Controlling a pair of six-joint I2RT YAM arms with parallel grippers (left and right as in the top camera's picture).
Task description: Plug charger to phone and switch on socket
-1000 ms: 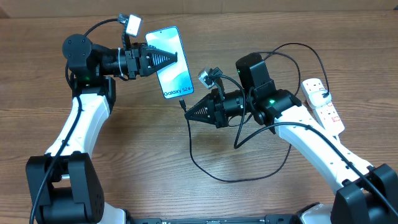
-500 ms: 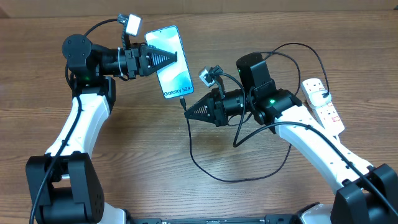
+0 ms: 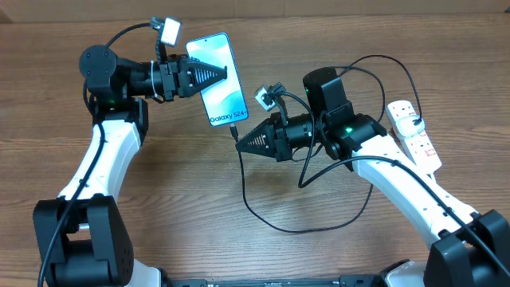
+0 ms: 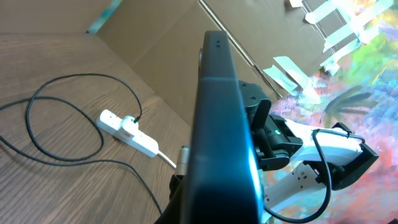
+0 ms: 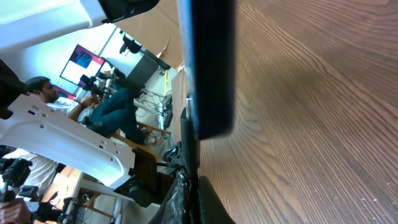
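Black charger plug (image 3: pixel 234 132) in right jaws, at phone (image 3: pixel 223 100) bottom; left jaws hold phone.

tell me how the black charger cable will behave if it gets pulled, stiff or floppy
Probably floppy: the charger lies in loose curved loops on the table, so it should trail rather than hold shape. Likely light too: the right gripper holds its plug end up by the phone while the slack rests flat.
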